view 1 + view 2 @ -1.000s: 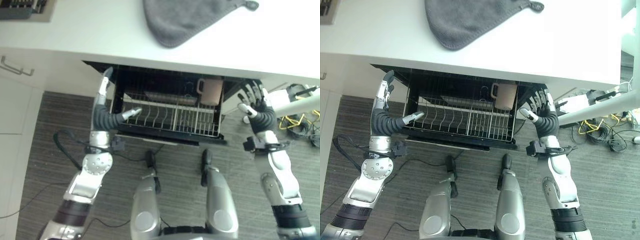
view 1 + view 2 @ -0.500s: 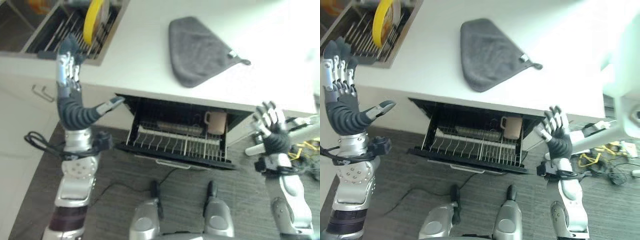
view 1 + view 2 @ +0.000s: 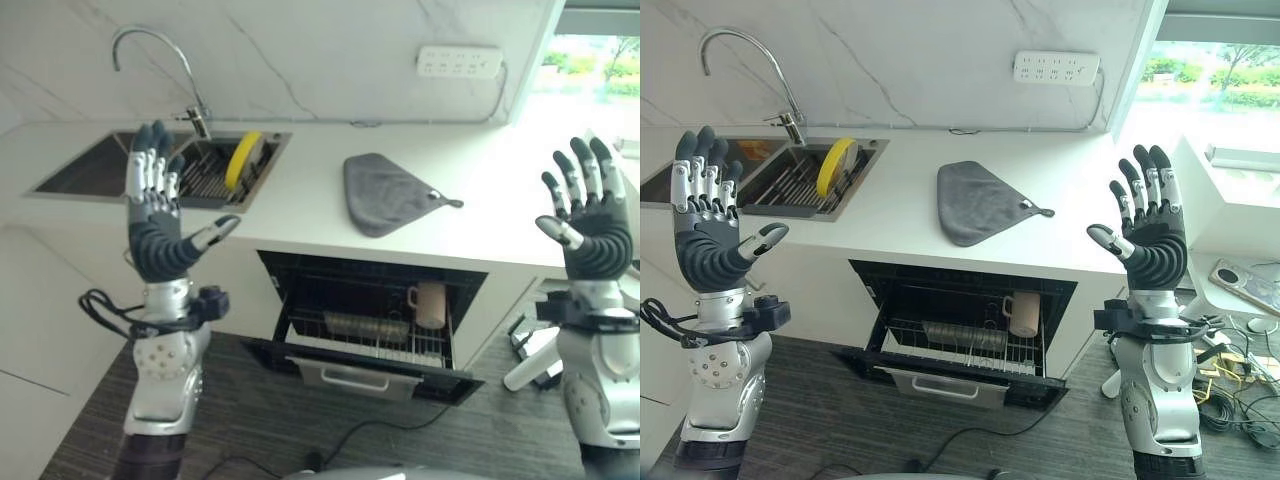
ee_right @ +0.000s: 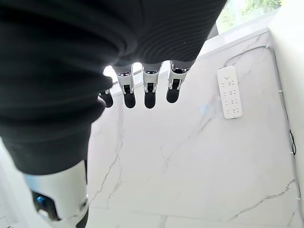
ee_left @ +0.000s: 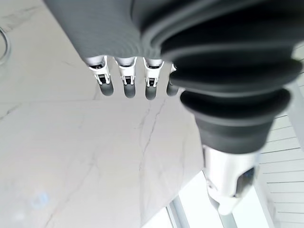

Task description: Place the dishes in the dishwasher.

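Under the white counter (image 3: 300,205) the dishwasher (image 3: 375,325) stands open, its wire rack (image 3: 370,335) pulled out a little. A beige mug (image 3: 431,304) sits in the rack at the right, and a flat grey dish (image 3: 362,325) lies in it near the middle. A yellow plate (image 3: 241,160) stands on edge in the sink rack (image 3: 205,172) at the left. My left hand (image 3: 155,225) is raised upright in front of the sink, fingers straight, holding nothing. My right hand (image 3: 590,225) is raised the same way at the right, open and empty.
A grey cloth (image 3: 385,193) lies on the counter above the dishwasher. A curved tap (image 3: 160,60) rises behind the sink (image 3: 95,175). A power strip (image 3: 461,62) is fixed to the marble wall. Cables (image 3: 1230,400) lie on the floor at the right.
The view has swung up from the floor to the counter and wall. Both hands have risen from beside the dishwasher to well above the counter, upright and with fingers spread.
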### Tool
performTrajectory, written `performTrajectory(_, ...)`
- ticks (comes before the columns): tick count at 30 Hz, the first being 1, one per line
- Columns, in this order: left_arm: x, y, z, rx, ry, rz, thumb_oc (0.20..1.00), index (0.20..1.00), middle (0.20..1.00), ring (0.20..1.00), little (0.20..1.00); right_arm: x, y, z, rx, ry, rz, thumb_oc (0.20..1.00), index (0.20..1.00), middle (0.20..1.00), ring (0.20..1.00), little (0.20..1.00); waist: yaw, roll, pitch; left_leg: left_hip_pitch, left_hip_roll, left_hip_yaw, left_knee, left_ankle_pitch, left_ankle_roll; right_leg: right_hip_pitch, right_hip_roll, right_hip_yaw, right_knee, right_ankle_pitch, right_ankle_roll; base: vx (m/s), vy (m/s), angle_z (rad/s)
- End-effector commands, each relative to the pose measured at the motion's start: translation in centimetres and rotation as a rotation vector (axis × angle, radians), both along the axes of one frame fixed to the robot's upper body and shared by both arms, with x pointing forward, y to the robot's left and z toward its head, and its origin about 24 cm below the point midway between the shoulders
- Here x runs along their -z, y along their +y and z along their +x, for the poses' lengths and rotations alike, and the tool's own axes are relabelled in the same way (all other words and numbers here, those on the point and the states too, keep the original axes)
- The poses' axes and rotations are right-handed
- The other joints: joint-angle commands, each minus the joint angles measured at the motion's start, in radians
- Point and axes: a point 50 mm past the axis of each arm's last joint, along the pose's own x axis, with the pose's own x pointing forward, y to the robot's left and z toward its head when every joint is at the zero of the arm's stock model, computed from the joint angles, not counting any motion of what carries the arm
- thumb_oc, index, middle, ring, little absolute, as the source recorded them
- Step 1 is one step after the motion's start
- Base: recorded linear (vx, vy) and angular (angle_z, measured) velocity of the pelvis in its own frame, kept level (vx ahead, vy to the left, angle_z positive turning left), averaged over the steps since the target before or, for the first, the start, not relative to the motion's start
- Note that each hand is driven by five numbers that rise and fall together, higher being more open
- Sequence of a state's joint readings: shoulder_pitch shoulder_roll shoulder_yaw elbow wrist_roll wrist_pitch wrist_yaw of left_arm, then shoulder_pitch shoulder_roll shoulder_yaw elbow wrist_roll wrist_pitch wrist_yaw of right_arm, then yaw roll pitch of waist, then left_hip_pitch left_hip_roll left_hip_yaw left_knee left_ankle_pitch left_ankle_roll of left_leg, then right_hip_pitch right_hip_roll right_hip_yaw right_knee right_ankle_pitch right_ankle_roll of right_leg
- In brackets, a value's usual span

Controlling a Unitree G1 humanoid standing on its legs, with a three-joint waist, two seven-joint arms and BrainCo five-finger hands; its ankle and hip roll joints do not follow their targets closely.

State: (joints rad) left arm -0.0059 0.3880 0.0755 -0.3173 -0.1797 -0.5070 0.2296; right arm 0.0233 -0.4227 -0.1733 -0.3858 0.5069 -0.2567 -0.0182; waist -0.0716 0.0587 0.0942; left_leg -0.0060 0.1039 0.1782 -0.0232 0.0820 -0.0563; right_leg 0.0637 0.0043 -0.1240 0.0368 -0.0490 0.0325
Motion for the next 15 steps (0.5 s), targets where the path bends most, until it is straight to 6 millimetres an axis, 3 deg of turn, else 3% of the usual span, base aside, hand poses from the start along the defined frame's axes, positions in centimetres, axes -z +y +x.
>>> performTrajectory(1,-2.1,0.6,-0.4,0.045,-0.094,-0.007,1.000,1.000,1.000,1.000,1.000,-2.5,-0.5,-0.8,0.045,-0.144,-0.018,1.000,1.000,1.000,1.000,1.000,-0.005,-0.099,0.030,0.020,-0.066,0.085,0.100,-0.135,0.010,0.049,-0.034,-0.022,-0.068,0.007,0.033,-0.10,0.152,0.27)
performTrajectory(4,-2.1,0.8,-0.9,0.047,-0.110,-0.044,1.000,1.000,1.000,1.000,1.000,-3.0,-1.0,-1.1,0.042,-0.159,-0.036,1.000,1.000,1.000,1.000,1.000,-0.017,-0.112,0.022,0.042,0.013,0.040,0.117,-0.134,-0.019,0.041,-0.059,-0.010,-0.095,0.033,0.029,-0.07,0.272,0.09)
performTrajectory(8,-2.0,1.1,-1.2,0.049,-0.108,-0.058,1.000,1.000,1.000,1.000,1.000,-3.6,-1.4,-1.3,0.028,-0.162,-0.066,1.000,1.000,1.000,1.000,1.000,-0.038,-0.090,0.001,0.112,0.095,0.035,-0.006,-0.083,-0.052,0.020,-0.089,0.013,-0.124,0.051,0.051,0.04,0.453,-0.11)
performTrajectory(9,-2.0,1.1,-1.2,0.050,-0.107,-0.045,1.000,1.000,1.000,1.000,1.000,-3.8,-1.6,-1.3,0.031,-0.159,-0.068,1.000,1.000,1.000,1.000,1.000,-0.043,-0.076,-0.003,0.130,0.096,0.041,-0.056,-0.074,-0.056,0.015,-0.110,0.009,-0.124,0.056,0.069,0.07,0.681,-0.14)
performTrajectory(13,-2.1,1.0,-1.1,0.059,-0.112,-0.019,1.000,1.000,1.000,1.000,1.000,-3.9,-1.7,-1.5,0.044,-0.158,-0.059,1.000,1.000,1.000,1.000,1.000,-0.054,-0.061,0.001,0.122,0.080,0.057,-0.064,-0.094,-0.051,0.000,-0.180,-0.022,-0.118,0.088,0.123,0.05,0.505,-0.08)
performTrajectory(15,-2.5,0.9,-0.8,0.095,-0.118,-0.027,1.000,1.000,1.000,1.000,1.000,-3.6,-1.6,-1.8,0.053,-0.167,-0.029,1.000,1.000,1.000,1.000,1.000,-0.050,-0.070,0.013,0.119,0.029,0.029,-0.064,-0.119,-0.027,-0.023,-0.236,-0.032,-0.084,0.121,0.154,0.07,0.511,0.16)
